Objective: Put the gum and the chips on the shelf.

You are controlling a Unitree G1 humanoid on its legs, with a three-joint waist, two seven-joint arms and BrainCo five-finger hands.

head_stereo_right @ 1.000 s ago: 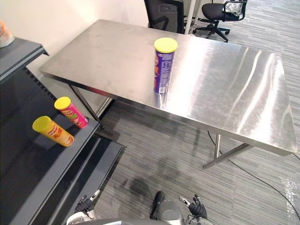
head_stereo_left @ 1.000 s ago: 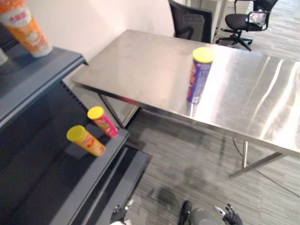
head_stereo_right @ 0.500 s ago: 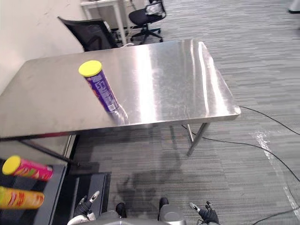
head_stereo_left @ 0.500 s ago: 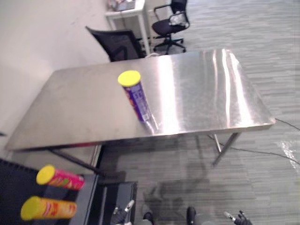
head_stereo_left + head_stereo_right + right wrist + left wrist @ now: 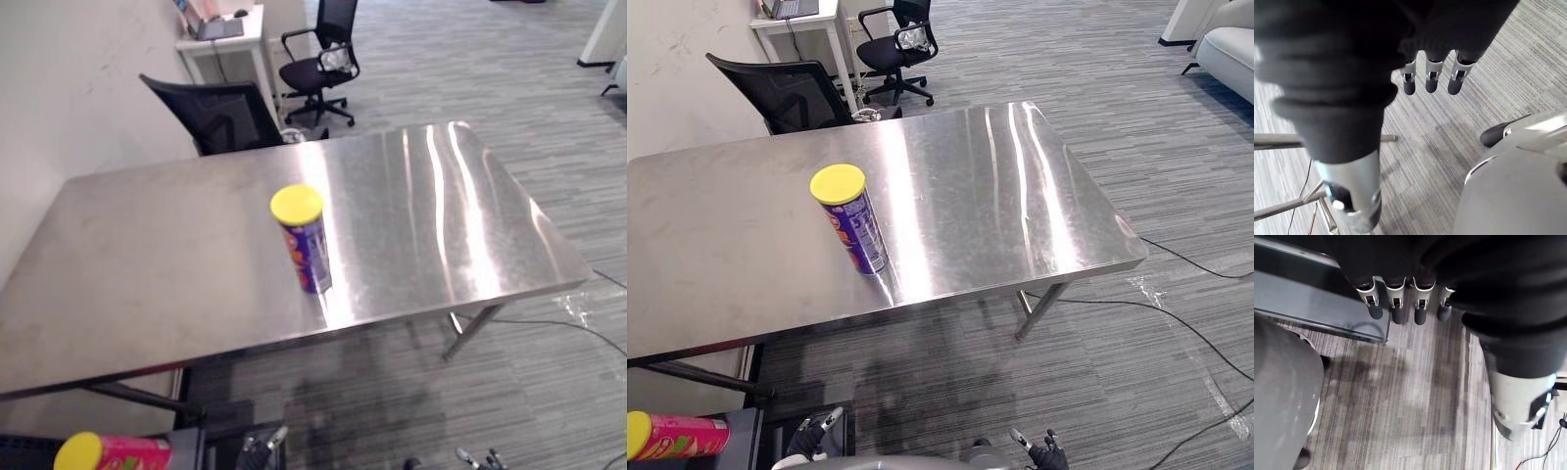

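A purple chips can with a yellow lid stands upright near the front edge of the steel table. A pink can with a yellow lid stands upright on the dark shelf at the lower left. My left hand hangs low beside the shelf, its fingers straight and holding nothing. My right hand hangs over the floor at the bottom, its fingers straight and empty too. Both hands are far below and in front of the chips can.
A black chair stands behind the table, with a wheeled office chair and a white desk farther back. Grey striped carpet lies around the table. A pale sofa stands at the far right.
The camera has swung right: the table now sits in the middle and the shelf has slid off to the lower left. Both hands still hang low; the chips can has not moved.
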